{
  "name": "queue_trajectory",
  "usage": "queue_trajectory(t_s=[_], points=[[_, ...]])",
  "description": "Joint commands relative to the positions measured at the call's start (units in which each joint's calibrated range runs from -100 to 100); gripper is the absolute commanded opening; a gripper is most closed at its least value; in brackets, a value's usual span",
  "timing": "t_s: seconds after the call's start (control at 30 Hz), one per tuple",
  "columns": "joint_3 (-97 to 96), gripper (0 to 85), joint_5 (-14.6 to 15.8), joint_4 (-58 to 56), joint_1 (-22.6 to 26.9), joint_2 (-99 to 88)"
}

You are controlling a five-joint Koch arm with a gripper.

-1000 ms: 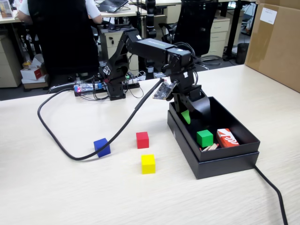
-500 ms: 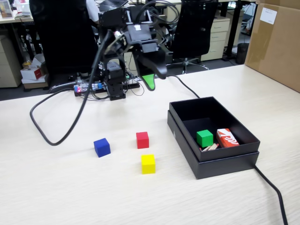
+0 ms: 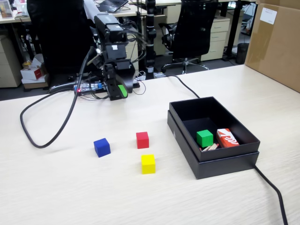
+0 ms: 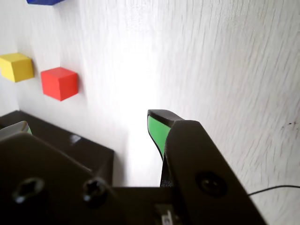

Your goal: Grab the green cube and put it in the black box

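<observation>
inside the black box (image 3: 187, 105) sits the green cube (image 3: 204, 138); jaws seemingly parted, empty.

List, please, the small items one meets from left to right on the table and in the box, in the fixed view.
Blue cube → red cube → yellow cube → green cube → red-and-white carton; the last two lie inside the black box.

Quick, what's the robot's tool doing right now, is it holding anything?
Tool: open and empty, pulled back near the arm's base; the green cube lies in the black box.
</observation>
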Motion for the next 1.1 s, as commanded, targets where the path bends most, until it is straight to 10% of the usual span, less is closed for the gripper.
queue_trajectory(t_s=[0.0, 0.67, 1.07], points=[[-2.87, 50.0, -0.10, 7.29, -1.32, -3.88], [-41.22, 50.0, -1.27, 47.29, -2.20, -3.88], [-45.66, 49.2, -1.22, 48.15, -2.15, -3.88]])
